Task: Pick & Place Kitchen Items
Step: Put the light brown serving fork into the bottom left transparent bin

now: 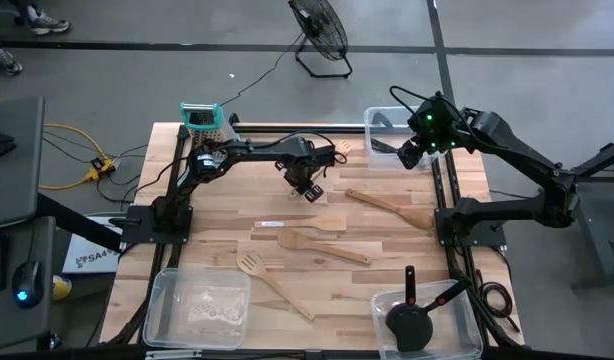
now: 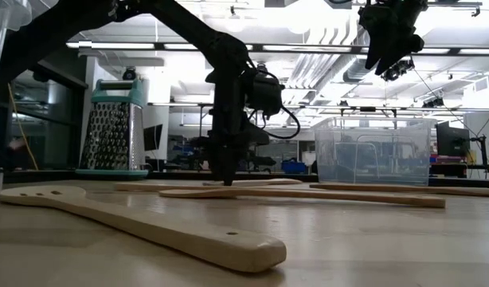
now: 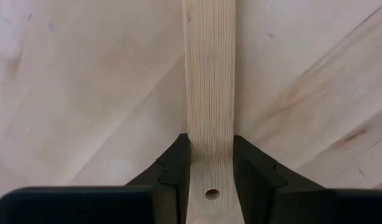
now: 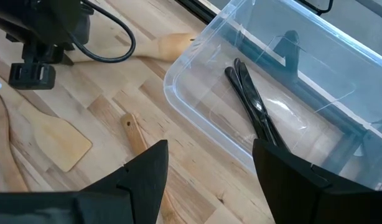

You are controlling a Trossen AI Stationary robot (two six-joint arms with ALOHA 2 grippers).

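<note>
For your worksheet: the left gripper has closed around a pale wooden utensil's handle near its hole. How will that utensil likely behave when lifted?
The wooden handle looks solid and flat, so probably stiff. Held at its very end by the left gripper, it may droop or pivot. Its bare, smooth grain could slip slightly between the fingers.

Robotics lab: concrete floor, monitors [image 2: 454, 137]

Wooden slatted surface [image 1: 387, 235], metal box grater with teal top [image 1: 201, 118] at far-left corner, three clear plastic bins [image 1: 195, 305] at corners, floor fan [image 1: 320, 32] beyond, yellow cable [image 1: 72, 150] on floor.
</note>
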